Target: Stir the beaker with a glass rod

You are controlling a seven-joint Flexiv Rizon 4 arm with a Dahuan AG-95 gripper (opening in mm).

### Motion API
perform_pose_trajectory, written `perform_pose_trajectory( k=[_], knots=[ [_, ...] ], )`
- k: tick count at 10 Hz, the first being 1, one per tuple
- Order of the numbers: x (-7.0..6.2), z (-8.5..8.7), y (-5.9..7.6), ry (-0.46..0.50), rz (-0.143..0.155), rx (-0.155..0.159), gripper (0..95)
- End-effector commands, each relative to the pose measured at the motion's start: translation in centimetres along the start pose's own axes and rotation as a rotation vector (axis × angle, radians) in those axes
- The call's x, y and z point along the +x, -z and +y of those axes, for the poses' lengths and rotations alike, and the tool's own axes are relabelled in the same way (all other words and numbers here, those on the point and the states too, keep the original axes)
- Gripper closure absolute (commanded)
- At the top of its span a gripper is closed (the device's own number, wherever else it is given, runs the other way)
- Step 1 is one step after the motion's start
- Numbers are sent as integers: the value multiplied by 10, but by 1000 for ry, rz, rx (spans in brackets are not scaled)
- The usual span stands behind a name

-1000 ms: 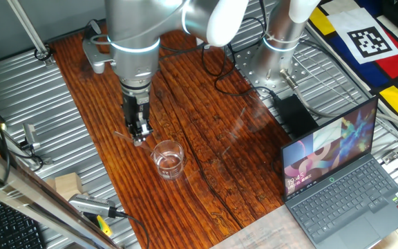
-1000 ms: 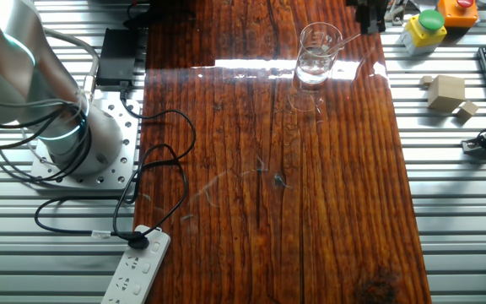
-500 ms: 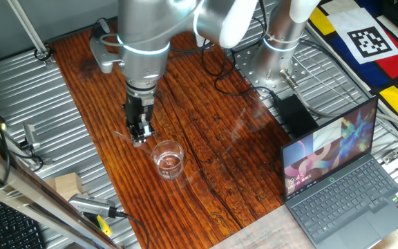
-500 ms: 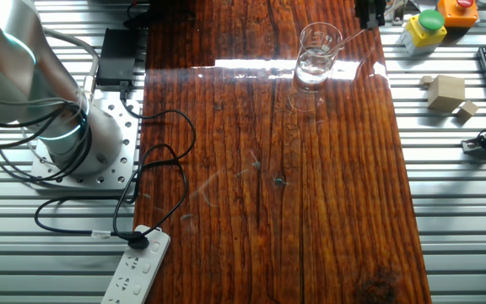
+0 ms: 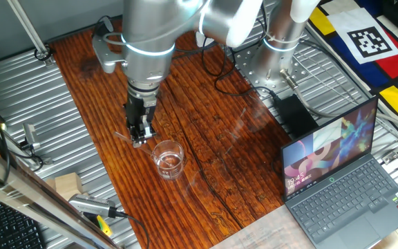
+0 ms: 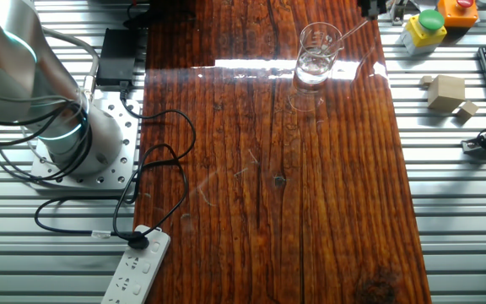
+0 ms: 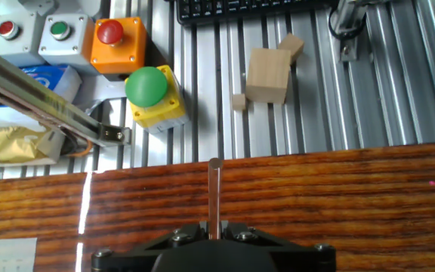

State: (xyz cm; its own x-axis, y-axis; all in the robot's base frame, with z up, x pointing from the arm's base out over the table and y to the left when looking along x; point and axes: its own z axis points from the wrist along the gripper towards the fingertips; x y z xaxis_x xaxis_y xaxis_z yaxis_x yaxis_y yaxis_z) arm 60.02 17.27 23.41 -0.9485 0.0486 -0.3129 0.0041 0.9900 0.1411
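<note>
The rod [image 7: 214,198] is hard to make out in both fixed views: from one side only a faint sliver shows at the gripper [image 5: 139,136], and from the other side a pale thin line [image 6: 354,32] slants down from the top edge toward the beaker [image 6: 318,52], with the gripper itself almost wholly cut off there. The hand view shows it best, a slim clear stick running straight out from between the closed fingers, which pinch it tightly, its tip over the wooden board [image 7: 338,196]; the beaker lies outside that view. The beaker [image 5: 168,159] stands upright on the board just beside the gripper, toward the laptop [image 5: 340,176], and whether the rod's tip touches its rim cannot be told. It holds a shallow layer of clear liquid. Beyond the board's edge from the rod's tip sit a green button [image 7: 148,87] on a yellow box and some wooden blocks [image 7: 267,74].
</note>
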Motion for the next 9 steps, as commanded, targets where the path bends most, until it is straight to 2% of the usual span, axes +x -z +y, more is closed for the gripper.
perform_pose_trajectory(
  k=[1,5,9],
  knots=[
    [0,1,2,5,-13,8,950],
    [2,7,3,0,-59,14,950],
    [9,11,5,-1,-60,24,950]
  ],
)
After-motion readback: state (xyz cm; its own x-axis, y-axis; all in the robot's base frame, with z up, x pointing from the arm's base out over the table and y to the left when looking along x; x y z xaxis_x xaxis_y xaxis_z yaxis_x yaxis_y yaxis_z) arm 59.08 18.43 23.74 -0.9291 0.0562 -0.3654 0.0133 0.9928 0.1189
